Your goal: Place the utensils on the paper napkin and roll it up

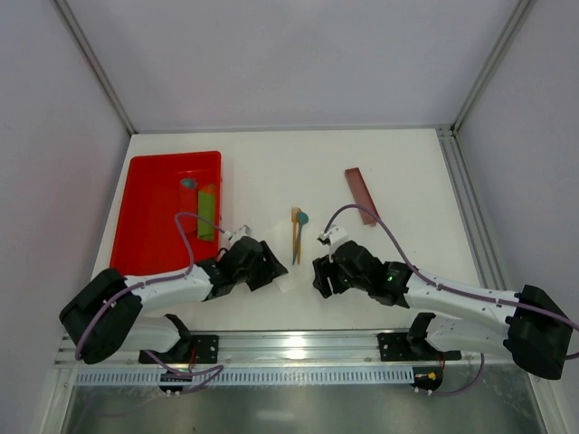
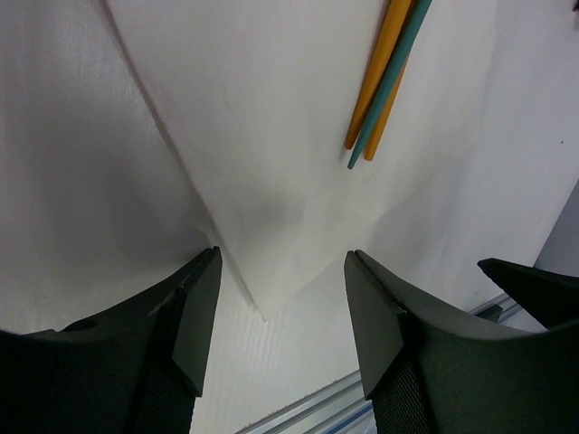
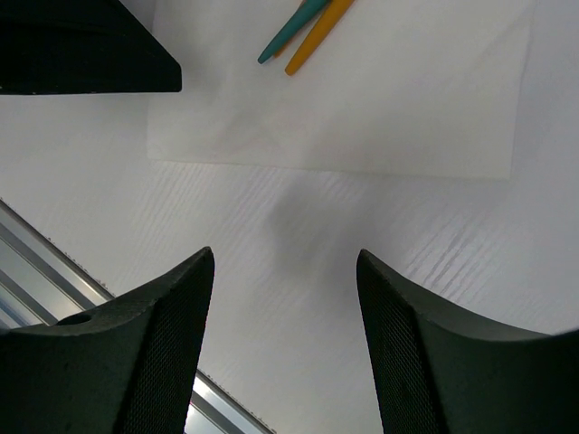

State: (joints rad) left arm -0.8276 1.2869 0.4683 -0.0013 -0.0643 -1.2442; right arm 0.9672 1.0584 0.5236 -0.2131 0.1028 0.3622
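Black fingers (image 2: 194,316) of the left tool (image 2: 282,256) fill the foreground of its wrist view. They are spread apart with nothing held, and the near corner of the thin white square paper napkin (image 2: 271,136) lies flat in the gap between them on the white worktop (image 2: 54,181). The right tool (image 3: 282,258) is likewise released and empty, poised just short of the napkin's near edge. The utensils (image 2: 380,81), two slender orange-tan sticks with a teal one alongside, lie bundled together farther in on the napkin, their ends well short of that corner.

Loading looks done, and the roll appears about to begin. To do it well, the left tool should come in low and nip only the paper corner. Thin sheet lying flat is hard to lift, so a shallow, scraping approach seems wiser than a straight drop. The right tool could press on the sheet or the sticks so the bundle does not skid. The corner should fold snugly over the sticks first, then roll evenly. Otherwise the paper may crease or tear, or the sticks may slide out an open end. The red plastic tray (image 1: 149,208) and flat reddish-brown bar (image 1: 360,194) sit well apart.
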